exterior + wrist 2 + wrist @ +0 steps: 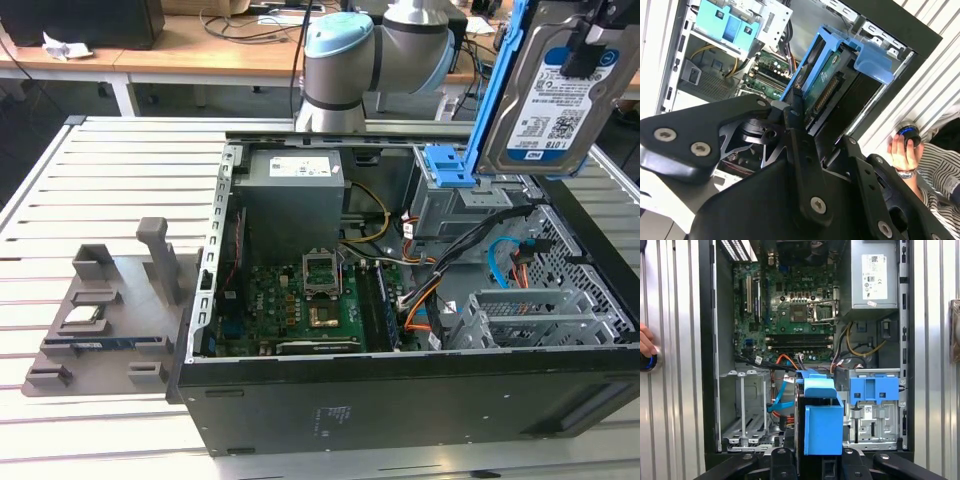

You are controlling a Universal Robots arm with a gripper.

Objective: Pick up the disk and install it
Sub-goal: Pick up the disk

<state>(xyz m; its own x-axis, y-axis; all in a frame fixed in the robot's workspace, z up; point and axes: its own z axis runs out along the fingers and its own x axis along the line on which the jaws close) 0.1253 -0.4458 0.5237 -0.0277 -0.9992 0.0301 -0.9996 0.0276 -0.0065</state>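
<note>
Gripping the disk (548,95) above an open desktop computer case (400,400), the robot arm (340,60) holds the silver drive at about two o'clock in the exterior view. The disk is off the slatted metal tabletop (120,170), with its white-and-blue label facing outward. It stands nearly upright, clipped in its blue bracket (497,90).

The black tool (816,459) is pinching the disk, and its fingers (795,120) are closed on the drive from both sides. A second blue bracket (445,165) sits in the case's drive bay, at about seven o'clock from the disk and just under the lower end of its frame. Whether the two touch cannot be told.

Inside the case, the gray power supply (295,190) lies at twelve o'clock from the green motherboard (300,305). A metal drive cage (540,315) stands at three o'clock from that board.

At about eight o'clock in the exterior view, a gray fixture tray (100,345) rests on the tabletop beside the case, carrying a small square chip (82,318).

In the second wrist view, a person's hand (900,150) in a striped sleeve (935,170) rests on a round blue-lit knob (907,132) just outside the case.
</note>
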